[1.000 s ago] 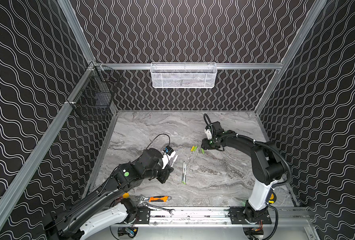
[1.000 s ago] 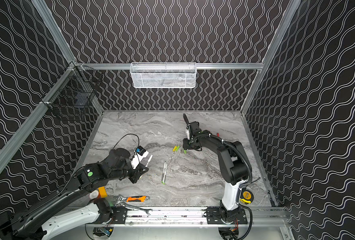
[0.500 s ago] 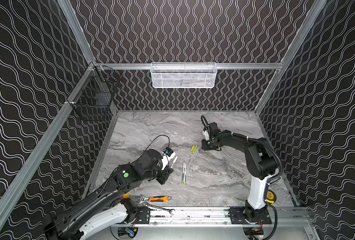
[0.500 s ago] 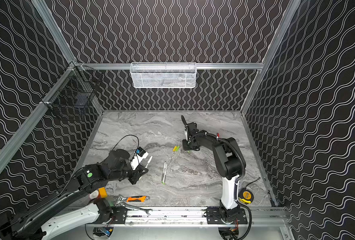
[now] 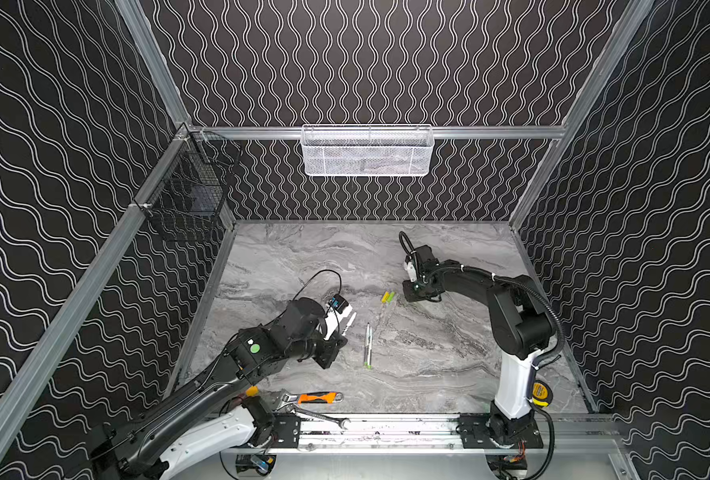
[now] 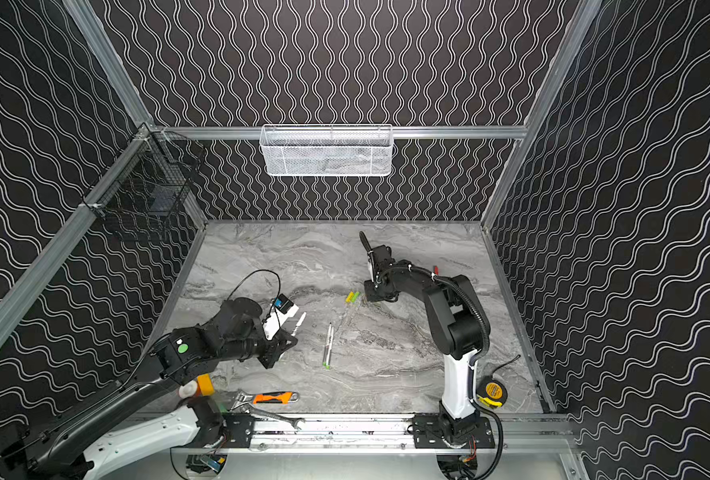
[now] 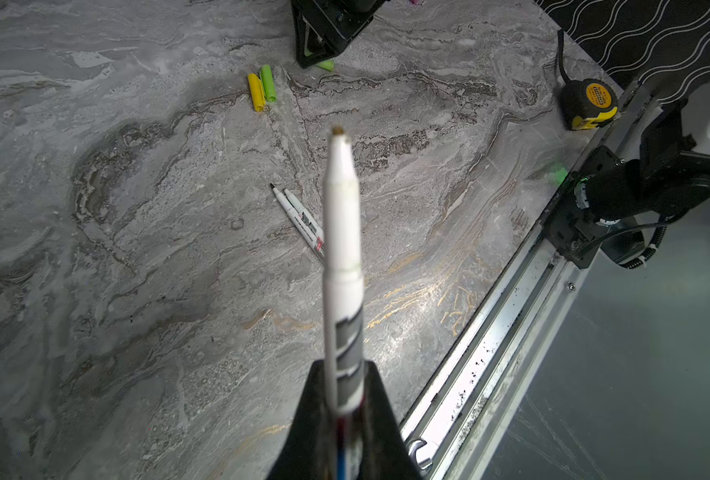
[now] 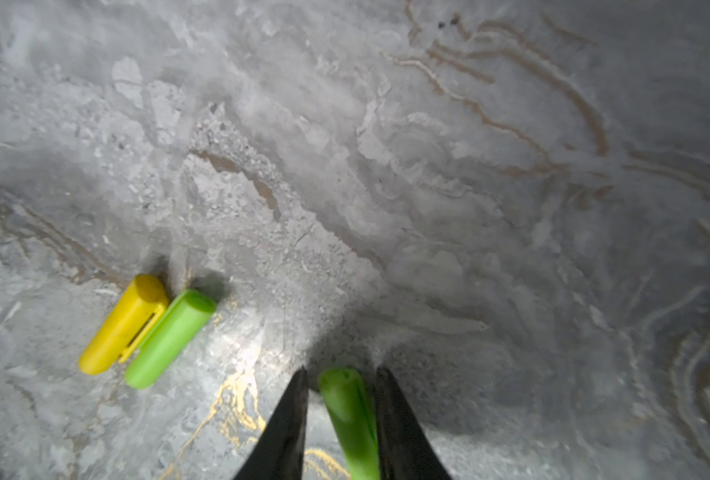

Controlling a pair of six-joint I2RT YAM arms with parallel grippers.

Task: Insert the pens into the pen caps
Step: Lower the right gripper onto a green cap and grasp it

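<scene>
Closure on the right: right claw (image 8: pixel 341 372) has narrowed around a stubby lime-green plastic pen cap (image 8: pixel 350 419) near the yellow plastic cap (image 8: pixel 122 324), one sliver of gap left. Left claw (image 7: pixel 343 368) pinches a slim white marker pen (image 7: pixel 341 232), well apart from that yellow cap, awaiting insertion.

In the left wrist view the held pen (image 7: pixel 342 232) is blurred at close range. Its rear end is lost between the fingers of the left gripper (image 7: pixel 343 368) and cut by the picture's edge, and it covers one end of the two pens (image 7: pixel 299 216) on the counter (image 7: pixel 137 249). In the right wrist view the lime green cap (image 8: pixel 350 424) inside the right gripper (image 8: pixel 341 370) runs off the edge, and whether both jaws press it cannot be told.
</scene>
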